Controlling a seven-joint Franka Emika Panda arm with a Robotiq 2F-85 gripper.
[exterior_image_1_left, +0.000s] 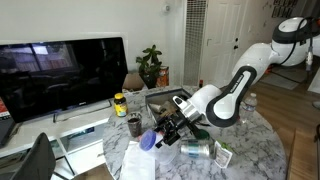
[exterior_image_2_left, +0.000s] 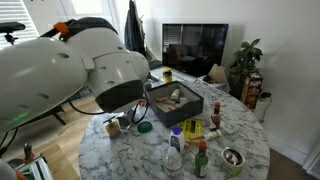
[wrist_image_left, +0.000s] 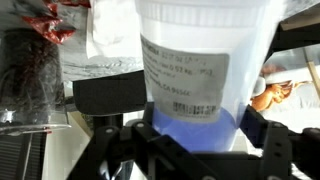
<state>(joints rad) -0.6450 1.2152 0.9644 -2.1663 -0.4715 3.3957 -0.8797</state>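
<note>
counter (exterior_image_2_left: 120, 152): round, white marble | centre: dark open box (exterior_image_2_left: 172, 103) | lower centre: cluster of bottles (exterior_image_2_left: 178, 150) | lower right: small tin (exterior_image_2_left: 232, 158)

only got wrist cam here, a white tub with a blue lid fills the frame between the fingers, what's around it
Observer: the gripper and the tub are low over a round marble table, close to its edge. I can't tell if the tub touches the top.
Operator: anything close enough to bump
Observer: yes, a small dark cup stands right beside the tub, on the side toward the tv.
</note>
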